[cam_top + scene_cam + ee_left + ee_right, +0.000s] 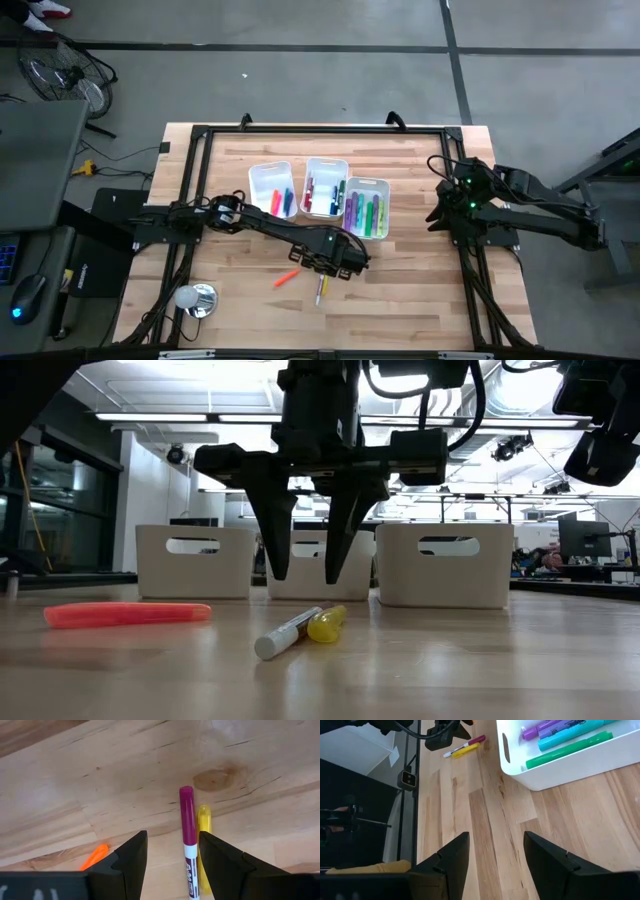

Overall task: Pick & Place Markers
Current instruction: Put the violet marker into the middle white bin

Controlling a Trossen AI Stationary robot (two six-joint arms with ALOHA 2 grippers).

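A magenta marker with a white barrel and a yellow marker lie side by side on the wooden table. An orange marker lies to their left. My left gripper points straight down above the magenta and yellow pair. It is open and clear of them, with the magenta one showing between its fingers. Three white bins at mid-table hold more markers. My right gripper waits open at the table's right side, near the right bin, and touches nothing.
A black frame rail runs around the work area. A silvery round object sits near the front left corner. Bare wood lies in front of the bins, around the three loose markers.
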